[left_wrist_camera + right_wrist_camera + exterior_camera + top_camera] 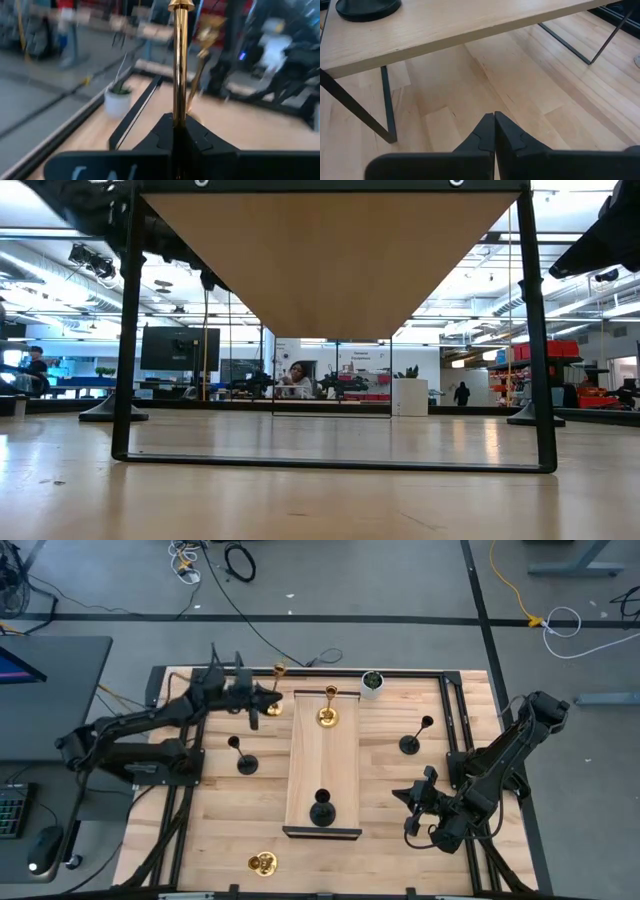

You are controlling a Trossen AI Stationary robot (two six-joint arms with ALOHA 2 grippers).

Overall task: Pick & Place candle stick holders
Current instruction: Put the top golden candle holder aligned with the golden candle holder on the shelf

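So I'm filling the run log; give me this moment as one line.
left gripper: shut on gold holder, just left of shelf | right gripper: shut, holding nothing, near shelf | shelf: one gold, one black holder

arms: two, matte black, jointed tubular links, blocky housings | left tool (pixel 176 135): black angular fingers, stepped interlocking edges | right tool (pixel 493 131): same black wedge fingers | wrist bar: black, faint white marks

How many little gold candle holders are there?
3. First holder in the shut left gripper; second holder on the raised wooden shelf; third holder by the table edge. None apparently hidden.
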